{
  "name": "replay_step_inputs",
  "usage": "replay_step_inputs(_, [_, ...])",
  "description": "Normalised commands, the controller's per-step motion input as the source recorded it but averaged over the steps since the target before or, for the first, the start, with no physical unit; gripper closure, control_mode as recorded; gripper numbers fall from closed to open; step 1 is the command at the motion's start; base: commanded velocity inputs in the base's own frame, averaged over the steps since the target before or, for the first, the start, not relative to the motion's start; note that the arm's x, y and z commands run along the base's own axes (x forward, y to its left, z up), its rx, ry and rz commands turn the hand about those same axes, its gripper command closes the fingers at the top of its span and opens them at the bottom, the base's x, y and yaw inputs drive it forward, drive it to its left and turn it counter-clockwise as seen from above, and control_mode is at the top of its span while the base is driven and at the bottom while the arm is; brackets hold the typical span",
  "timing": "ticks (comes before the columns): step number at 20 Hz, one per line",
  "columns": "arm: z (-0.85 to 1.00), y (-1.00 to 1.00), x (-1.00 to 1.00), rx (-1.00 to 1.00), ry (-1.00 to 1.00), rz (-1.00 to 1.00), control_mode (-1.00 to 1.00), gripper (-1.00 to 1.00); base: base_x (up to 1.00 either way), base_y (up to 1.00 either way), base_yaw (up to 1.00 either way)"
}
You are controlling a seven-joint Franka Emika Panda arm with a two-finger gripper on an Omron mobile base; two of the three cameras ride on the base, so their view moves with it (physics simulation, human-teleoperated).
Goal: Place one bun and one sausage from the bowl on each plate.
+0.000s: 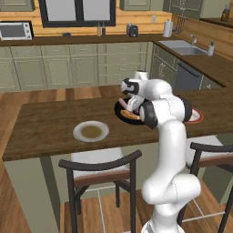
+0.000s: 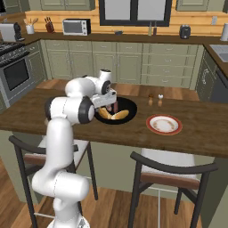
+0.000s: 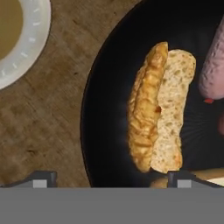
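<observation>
**Gripper over the bowl, buns and sausages in it**

We see the gripper (image 3: 109, 179) hanging over the left part of the black bowl (image 3: 105, 131), which sits on the wooden counter (image 3: 48, 127). Its two finger tips (image 3: 41, 178) stand wide apart at the bottom of the hand view, one over the bare wood just outside the bowl's rim, the other over the bowl. Nothing sits between them, so the jaws are spread and hold nothing.

In the bowl, a bun (image 3: 159, 111) lies lengthwise, its golden crust to one side and its pale cut face to the other. Just beside it, apart from it, a pinkish sausage (image 3: 213, 65) runs off the right edge of the hand view. A sliver of a second bun (image 3: 210, 175) shows by the right finger tip. From the right base view we make out two buns (image 2: 120, 115) side by side in the bowl (image 2: 129, 107), with a sausage (image 2: 116, 106) behind them, partly hidden by the hand.

The pale plate with the brownish centre (image 3: 26, 48) lies near the bowl's left side, not touching it; in the left base view it (image 1: 91, 131) rests well left of the arm. The red-rimmed plate (image 2: 164, 124) sits on the bowl's other side, with two small shakers (image 2: 155, 100) behind it. Both plates carry no food. Two chairs (image 1: 102, 173) stand at the counter's near edge.
</observation>
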Motion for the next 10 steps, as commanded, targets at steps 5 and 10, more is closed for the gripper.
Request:
replay_step_inputs(5, [-0.3,0.02,0.25,0.0,0.0,-0.05,-1.0,-1.0,0.0,0.0,0.0])
replay_step_inputs(10, [-0.59,0.14,0.0,0.0,0.04,0.0,-1.0,-1.0,0.0,0.0,0.0])
